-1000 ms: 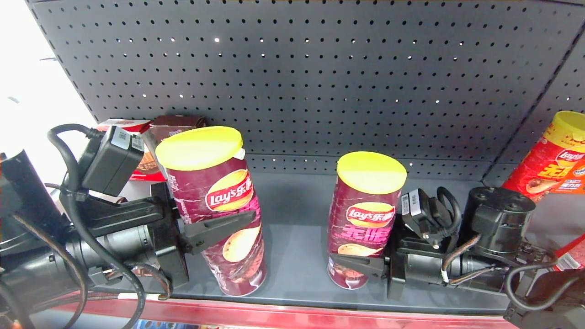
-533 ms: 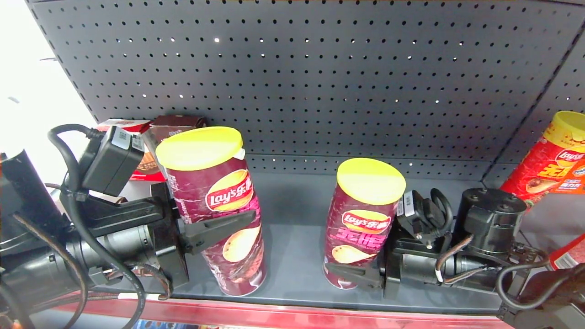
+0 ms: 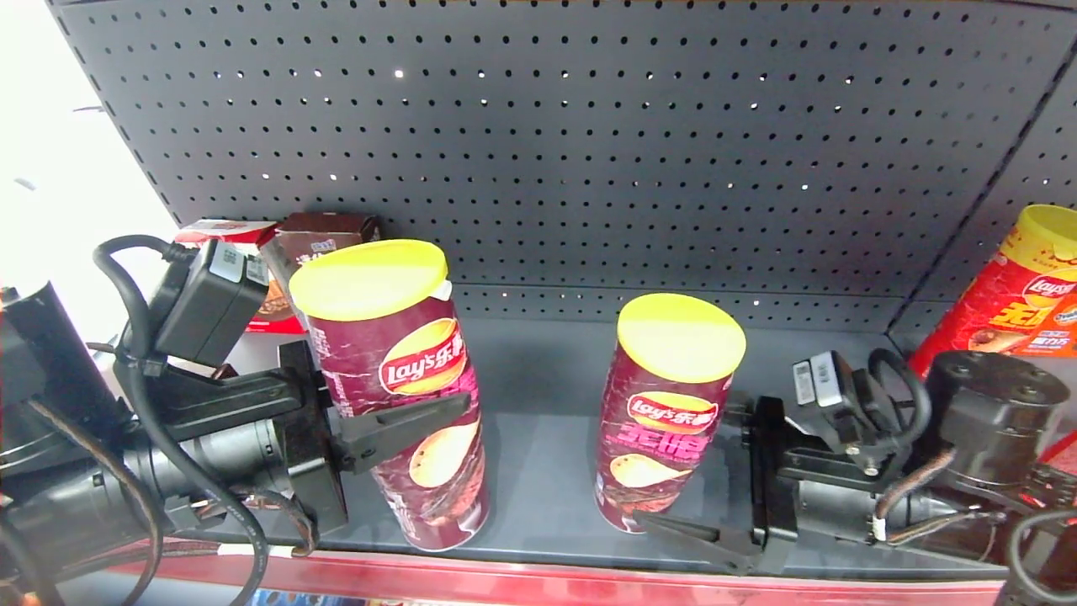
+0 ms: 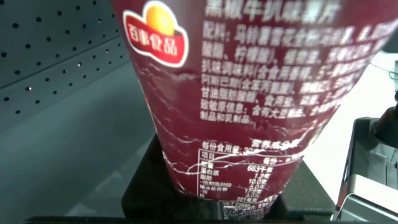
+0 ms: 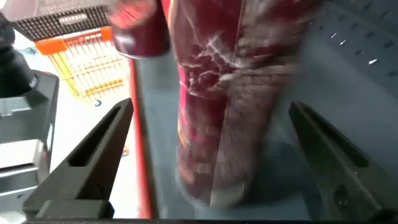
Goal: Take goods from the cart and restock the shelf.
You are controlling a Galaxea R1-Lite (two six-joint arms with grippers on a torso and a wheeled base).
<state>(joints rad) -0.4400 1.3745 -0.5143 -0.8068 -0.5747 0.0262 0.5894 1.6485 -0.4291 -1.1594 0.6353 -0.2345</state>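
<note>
maroon right-hand can [image 3: 665, 412] freed; right gripper [image 5: 211, 106] opened, backed off.

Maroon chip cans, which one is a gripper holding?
The left can, clamped in the left gripper. The right can stands free within the open right gripper.

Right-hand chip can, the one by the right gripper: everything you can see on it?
The right can is a tall dark-red tube, cardboard by the look, with a yellow plastic-looking lid shut on top and a chip picture on its front. It stands on its base on the grey shelf near the front edge, apart from the left can. The right gripper is open, fingers flanking it with gaps on both sides; only the shelf appears to touch it.
</note>
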